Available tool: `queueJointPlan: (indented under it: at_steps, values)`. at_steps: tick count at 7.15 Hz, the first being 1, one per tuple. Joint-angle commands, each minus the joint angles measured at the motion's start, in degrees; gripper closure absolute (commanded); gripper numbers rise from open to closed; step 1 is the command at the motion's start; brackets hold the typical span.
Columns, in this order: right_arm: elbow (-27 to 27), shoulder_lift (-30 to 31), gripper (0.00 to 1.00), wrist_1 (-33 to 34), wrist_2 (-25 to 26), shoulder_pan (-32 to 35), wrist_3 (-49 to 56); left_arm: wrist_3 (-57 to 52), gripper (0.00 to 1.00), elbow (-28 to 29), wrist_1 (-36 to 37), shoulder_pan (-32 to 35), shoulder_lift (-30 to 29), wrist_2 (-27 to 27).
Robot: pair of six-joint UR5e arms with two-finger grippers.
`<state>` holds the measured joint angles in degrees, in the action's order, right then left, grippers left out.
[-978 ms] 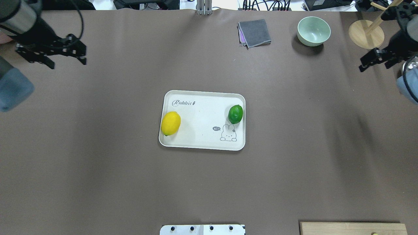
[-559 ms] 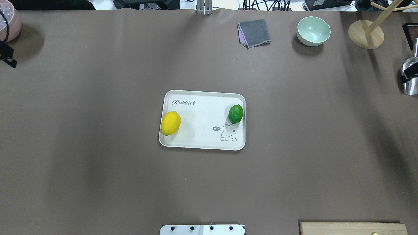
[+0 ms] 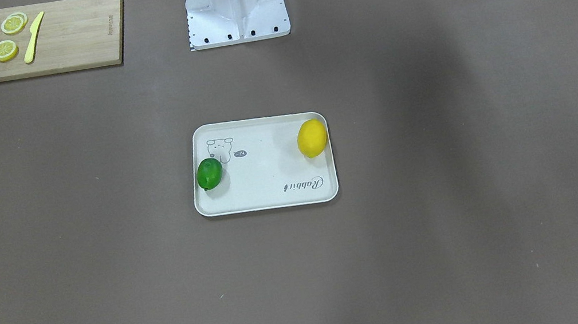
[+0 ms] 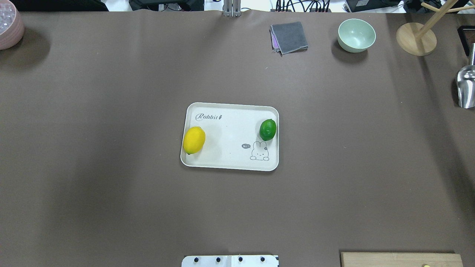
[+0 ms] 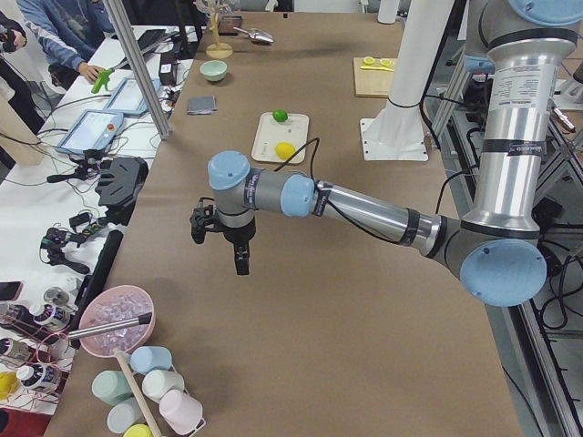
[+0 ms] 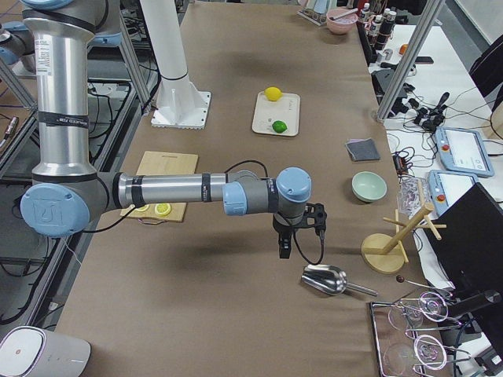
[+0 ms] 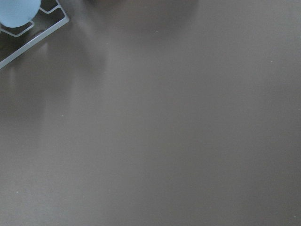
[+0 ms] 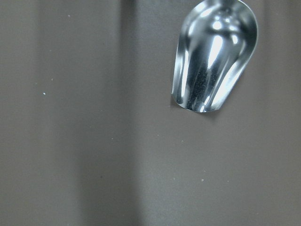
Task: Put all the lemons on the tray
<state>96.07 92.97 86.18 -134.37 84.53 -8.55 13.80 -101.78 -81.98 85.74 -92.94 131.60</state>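
Observation:
The cream tray [image 4: 230, 154] lies at the table's middle. The yellow lemon [image 4: 194, 139] rests on its left end against the rim, and the green lemon [image 4: 267, 129] on its right end. Both also show in the front view, yellow lemon [image 3: 312, 138] and green lemon [image 3: 209, 173]. My left gripper [image 5: 219, 253] shows only in the exterior left view, hanging over bare table far from the tray. My right gripper [image 6: 301, 239] shows only in the exterior right view, above a metal scoop [image 6: 324, 278]. Both are open. Neither holds anything I can see.
A wooden cutting board [image 3: 71, 34] with lemon slices and a yellow knife lies near the robot base [image 3: 237, 19]. A mint bowl [image 4: 356, 35], grey cloth [image 4: 289, 37], wooden rack base [image 4: 415, 39], scoop [image 4: 465, 87] and pink bowl [image 4: 9, 24] line the table's edges.
Both arms have drawn back out of the overhead view, the left one to the left and the right one to the right. The tray and both lemons have not moved.

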Motion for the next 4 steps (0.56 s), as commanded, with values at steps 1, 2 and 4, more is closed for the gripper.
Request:
queueJointPlan:
  at_steps: [1, 2, 4]
  values:
    - [0.3, 0.9, 0.00, 0.0, 0.0, 0.9, 0.1, -12.6, 0.02, 4.0, 0.3, 6.0, 0.1, 1.0]
    - [1.5, 1.0, 0.00, 0.0, 0.0, 1.6, 0.0, -13.1, 0.02, 5.7, 0.3, 10.6, 0.2, 1.9]
    - [1.7, 1.1, 0.00, 0.0, 0.2, 1.6, 0.0, -17.9, 0.02, 10.3, 0.3, 13.8, 0.2, 4.1]
